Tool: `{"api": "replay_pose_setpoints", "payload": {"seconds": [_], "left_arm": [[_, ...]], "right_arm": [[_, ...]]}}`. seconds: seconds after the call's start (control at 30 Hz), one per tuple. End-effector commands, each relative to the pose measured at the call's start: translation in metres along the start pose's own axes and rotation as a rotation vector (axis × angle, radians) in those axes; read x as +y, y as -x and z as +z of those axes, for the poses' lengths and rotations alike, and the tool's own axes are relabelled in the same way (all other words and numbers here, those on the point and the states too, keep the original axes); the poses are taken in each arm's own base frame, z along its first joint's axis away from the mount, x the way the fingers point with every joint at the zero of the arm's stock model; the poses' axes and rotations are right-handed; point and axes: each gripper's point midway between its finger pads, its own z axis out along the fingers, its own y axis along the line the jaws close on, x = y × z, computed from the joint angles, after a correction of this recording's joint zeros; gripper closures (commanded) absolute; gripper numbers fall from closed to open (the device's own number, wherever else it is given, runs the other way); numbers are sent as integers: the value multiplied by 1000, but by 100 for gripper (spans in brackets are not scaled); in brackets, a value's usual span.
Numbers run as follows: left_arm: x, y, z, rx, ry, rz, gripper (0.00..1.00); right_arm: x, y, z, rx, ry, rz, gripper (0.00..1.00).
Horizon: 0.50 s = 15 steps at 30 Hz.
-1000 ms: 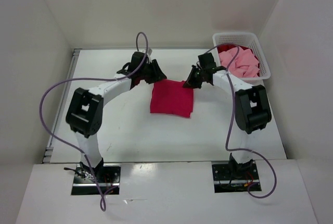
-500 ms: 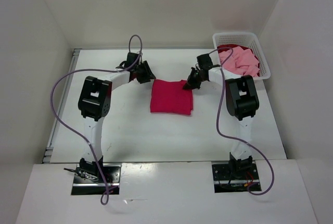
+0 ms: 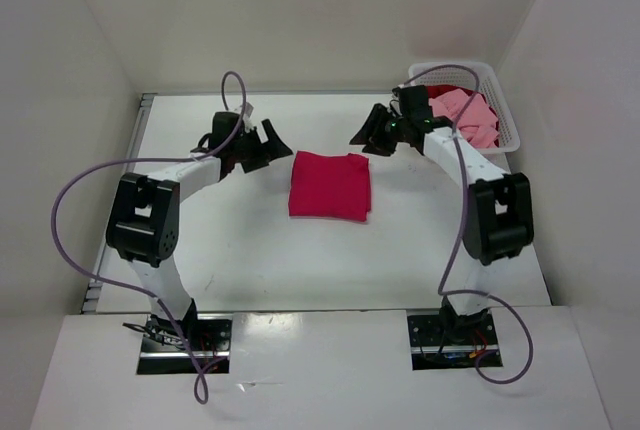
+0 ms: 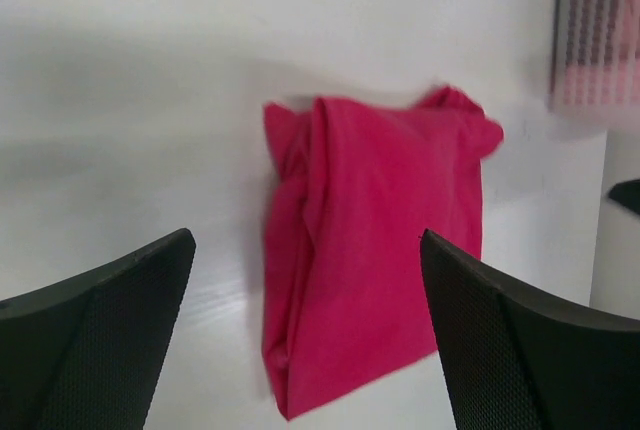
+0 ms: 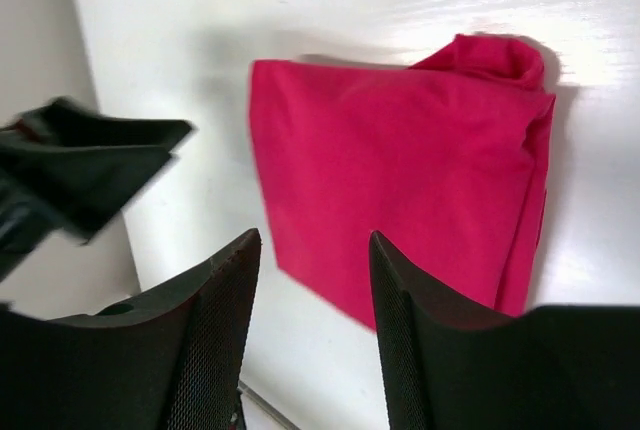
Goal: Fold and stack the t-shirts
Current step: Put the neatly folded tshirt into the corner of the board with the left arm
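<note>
One done, I'd say: the bright crimson-magenta cloth t-shirt (image 3: 330, 186) lies folded mid-tabletop (image 3: 230, 240). The left end effector (image 3: 272, 145) and right end effector (image 3: 366, 138) flank it, both released. The light pink t-shirt (image 3: 470, 118) and dark red t-shirt (image 3: 445, 91) wait crumpled in the white plastic lattice basket (image 3: 455, 67).

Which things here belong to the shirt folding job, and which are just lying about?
Job: folded crimson t-shirt; light pink t-shirt; dark red t-shirt.
Lying about: white basket, which holds the pink and dark red ones.
</note>
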Motion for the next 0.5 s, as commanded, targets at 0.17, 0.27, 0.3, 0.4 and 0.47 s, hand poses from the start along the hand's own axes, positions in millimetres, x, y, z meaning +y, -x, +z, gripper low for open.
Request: {"api": "replay_pose_setpoints", "payload": {"seconds": [0.17, 0.27, 0.3, 0.4, 0.47], "left_arm": [[5, -65, 19, 203, -99, 109, 8], [13, -83, 31, 262, -107, 104, 12], [11, -90, 38, 284, -125, 116, 12], [13, -107, 52, 335, -137, 113, 22], [8, -109, 61, 338, -157, 110, 43]], "right_arm": [[12, -7, -73, -90, 109, -10, 45], [12, -13, -83, -94, 121, -9, 44], [10, -19, -87, -89, 116, -15, 44], [1, -27, -91, -87, 106, -4, 44], [-7, -32, -91, -83, 94, 0, 44]]}}
